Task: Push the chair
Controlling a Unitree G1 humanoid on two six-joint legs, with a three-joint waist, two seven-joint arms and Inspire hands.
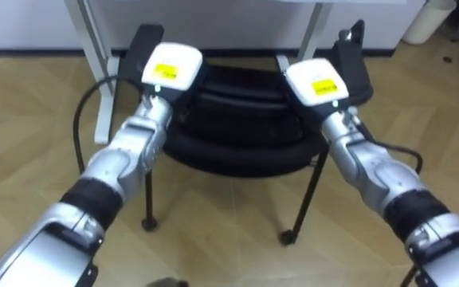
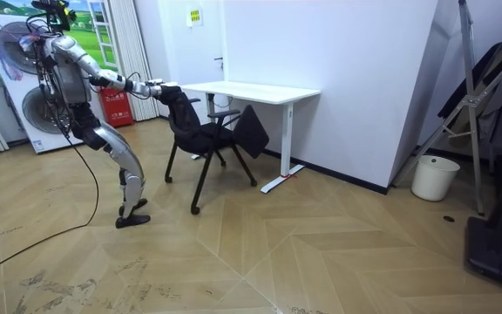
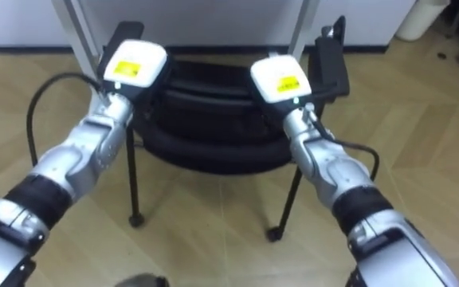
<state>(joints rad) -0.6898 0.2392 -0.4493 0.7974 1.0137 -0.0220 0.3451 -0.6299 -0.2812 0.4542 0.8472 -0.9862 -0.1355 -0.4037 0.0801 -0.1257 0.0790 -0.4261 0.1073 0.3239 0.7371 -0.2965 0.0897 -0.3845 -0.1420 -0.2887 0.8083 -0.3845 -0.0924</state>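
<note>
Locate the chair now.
The black chair stands left of centre in the room view, between the robot and the white desk, with the left robot hand and right robot hand at its backrest.

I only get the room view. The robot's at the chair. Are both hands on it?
Observer: Yes. The eye views show the left hand and the right hand both at the top of the chair back.
Operator: Squished together?
Observer: No, they are well apart, each right beside an armrest.
</note>
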